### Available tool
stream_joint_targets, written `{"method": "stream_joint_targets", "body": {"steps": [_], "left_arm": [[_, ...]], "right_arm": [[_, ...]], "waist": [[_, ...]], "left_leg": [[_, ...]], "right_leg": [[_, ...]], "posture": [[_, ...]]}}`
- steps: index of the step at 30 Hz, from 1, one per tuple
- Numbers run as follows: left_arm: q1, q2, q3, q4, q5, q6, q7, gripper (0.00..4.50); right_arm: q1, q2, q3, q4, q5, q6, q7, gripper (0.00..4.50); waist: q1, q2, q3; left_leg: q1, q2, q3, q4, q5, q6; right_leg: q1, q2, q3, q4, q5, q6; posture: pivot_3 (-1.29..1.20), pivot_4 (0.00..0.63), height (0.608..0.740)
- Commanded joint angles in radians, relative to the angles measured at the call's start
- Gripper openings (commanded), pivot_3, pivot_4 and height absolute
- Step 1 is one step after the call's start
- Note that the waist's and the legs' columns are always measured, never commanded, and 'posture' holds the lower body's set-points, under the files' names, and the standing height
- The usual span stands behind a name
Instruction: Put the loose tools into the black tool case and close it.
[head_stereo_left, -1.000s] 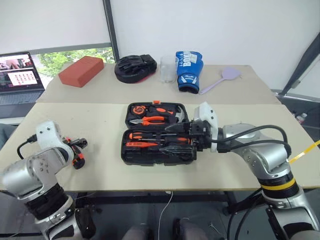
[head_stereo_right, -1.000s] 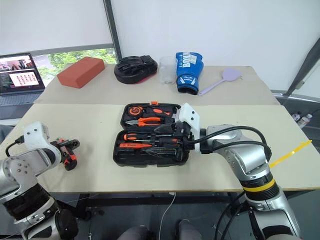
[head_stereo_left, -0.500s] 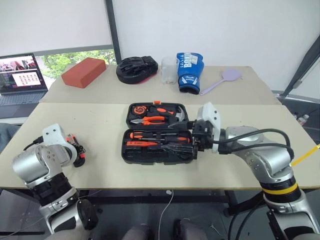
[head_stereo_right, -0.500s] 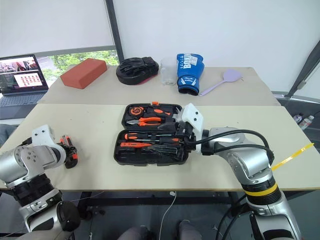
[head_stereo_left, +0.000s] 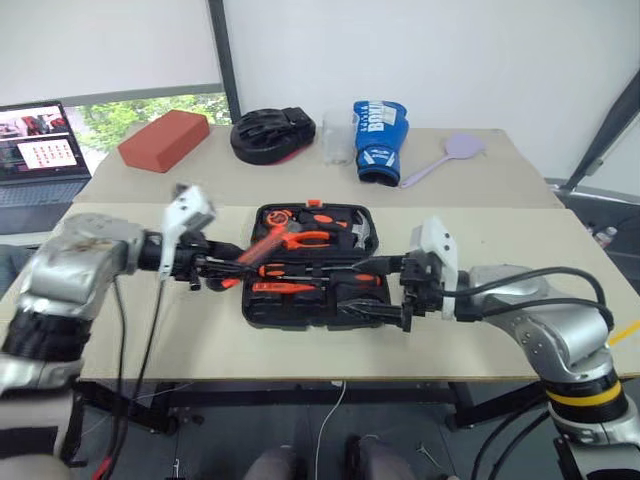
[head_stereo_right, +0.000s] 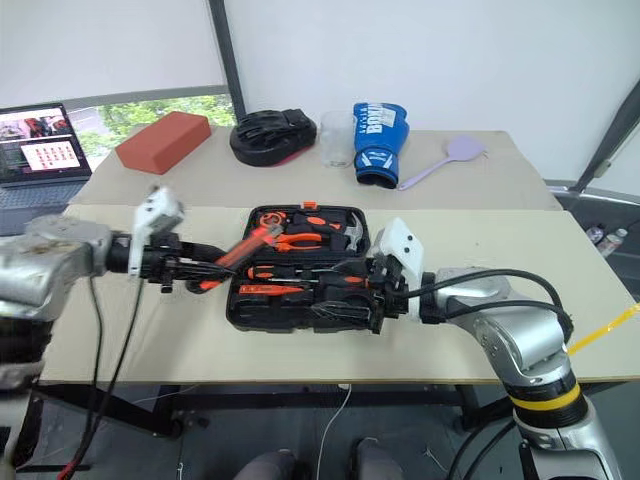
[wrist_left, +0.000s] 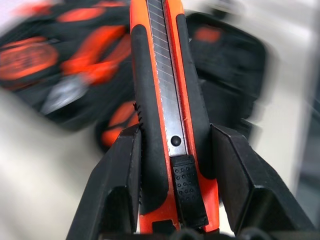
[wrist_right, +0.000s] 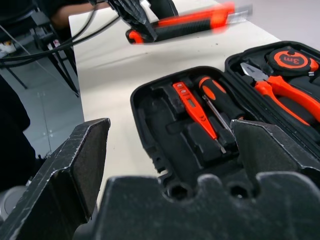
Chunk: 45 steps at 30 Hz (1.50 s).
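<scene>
Left of centre in the frame, my left gripper (head_stereo_left: 205, 268) clamps the utility knife (head_stereo_left: 262, 247) above the left edge of the open tool case (head_stereo_left: 312, 268) on the table (head_stereo_left: 150, 330), while my right gripper (head_stereo_left: 385, 290) stands wide open and empty at the case's right end.

Red brick (head_stereo_left: 163, 141), boxing mitt (head_stereo_left: 270, 135), blue glove (head_stereo_left: 379, 142), possibly a laptop (head_stereo_left: 42, 152).
</scene>
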Motion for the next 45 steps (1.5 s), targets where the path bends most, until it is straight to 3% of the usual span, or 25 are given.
{"method": "stream_joint_targets", "body": {"steps": [1,4,8,11,18,25,27,29,33,39,42,45], "left_arm": [[-0.103,-0.047,-0.108,0.121,0.045,-0.139,-0.145,1.63],[-0.168,-0.108,-0.257,0.294,0.136,-0.346,-0.154,1.63],[-0.222,-0.143,-0.358,0.41,0.142,-0.418,-0.154,1.63],[-0.243,-0.188,-0.359,0.485,0.184,-0.433,-0.154,1.63],[-0.239,-0.208,-0.405,0.497,0.122,-0.457,-0.154,1.63],[-0.243,-0.22,-0.43,0.534,0.152,-0.476,-0.154,1.63],[-0.247,-0.234,-0.409,0.56,0.183,-0.477,-0.154,2.61],[-0.248,-0.226,-0.411,0.549,0.164,-0.46,-0.154,3.06],[-0.253,-0.196,-0.402,0.492,0.098,-0.43,-0.154,4.47],[-0.256,-0.196,-0.322,0.467,0.075,-0.421,-0.154,4.49],[-0.25,-0.217,-0.279,0.494,0.102,-0.455,-0.154,3.85],[-0.251,-0.236,-0.258,0.523,0.134,-0.474,-0.154,2.73]], "right_arm": [[0.021,-0.013,-0.048,-0.068,0.014,0.013,-0.035,4.5],[0.082,-0.022,-0.091,-0.13,0.032,0.039,-0.081,4.5],[0.137,-0.029,-0.127,-0.181,0.048,0.06,-0.122,4.5],[0.16,-0.028,-0.143,-0.203,0.057,0.069,-0.144,4.5],[0.171,-0.021,-0.144,-0.21,0.062,0.068,-0.182,4.5],[0.156,-0.023,-0.135,-0.19,0.06,0.063,-0.192,4.5],[0.154,-0.023,-0.133,-0.187,0.059,0.061,-0.192,4.5],[0.154,-0.023,-0.131,-0.185,0.057,0.06,-0.193,4.5],[0.152,-0.022,-0.126,-0.183,0.056,0.059,-0.192,4.5],[0.142,-0.02,-0.112,-0.167,0.048,0.05,-0.183,4.5],[0.132,-0.018,-0.101,-0.154,0.044,0.044,-0.177,4.5],[0.123,-0.016,-0.094,-0.145,0.041,0.042,-0.172,4.5]], "waist": [[-0.002,0.0,0.0],[-0.009,0.0,0.0],[-0.011,0.0,0.0],[-0.009,0.0,0.0],[-0.007,0.0,0.0],[-0.006,0.0,0.0],[-0.006,0.0,0.0],[-0.006,0.0,0.0],[-0.004,0.0,0.0],[-0.005,0.0,0.0],[-0.007,0.0,0.0],[-0.007,0.0,0.0]], "left_leg": [[-0.001,0.0,0.0,0.0,0.0,0.001],[-0.001,0.0,0.001,0.001,0.002,0.011],[-0.006,0.0,0.001,0.001,0.002,0.013],[-0.016,0.0,0.002,0.005,0.002,0.015],[-0.018,0.0,0.002,0.01,-0.001,0.021],[-0.018,0.0,0.002,0.014,-0.002,0.022],[-0.018,0.0,0.002,0.015,-0.002,0.022],[-0.018,0.0,0.002,0.015,-0.002,0.023],[-0.018,0.0,0.002,0.016,-0.003,0.024],[-0.018,0.0,0.003,0.017,-0.003,0.024],[-0.018,0.0,0.003,0.017,-0.003,0.024],[-0.018,0.0,0.003,0.017,-0.003,0.024]], "right_leg": [[0.0,0.0,0.0,0.0,0.0,0.0],[-0.001,0.0,0.001,0.0,0.0,0.0],[-0.007,0.0,0.002,0.001,0.0,-0.001],[-0.015,0.0,0.002,0.004,0.001,-0.001],[-0.015,0.0,0.002,0.004,0.002,0.001],[-0.013,0.0,0.002,0.004,0.002,0.002],[-0.013,0.0,0.002,0.005,0.002,0.002],[-0.013,0.0,0.002,0.005,0.002,0.002],[-0.012,0.0,0.002,0.006,0.003,0.003],[-0.012,0.0,0.002,0.006,0.003,0.003],[-0.013,0.0,0.002,0.005,0.003,0.003],[-0.013,0.0,0.002,0.004,0.003,0.003]], "posture": [[0.0,0.15,0.74],[0.0,0.15,0.74],[0.0,0.15,0.74],[0.0,0.15,0.74],[0.0,0.15,0.74],[0.0,0.15,0.74],[0.0,0.15,0.74],[0.0,0.15,0.74],[0.0,0.15,0.74],[0.0,0.15,0.74],[0.0,0.15,0.74],[0.0,0.15,0.74]]}}
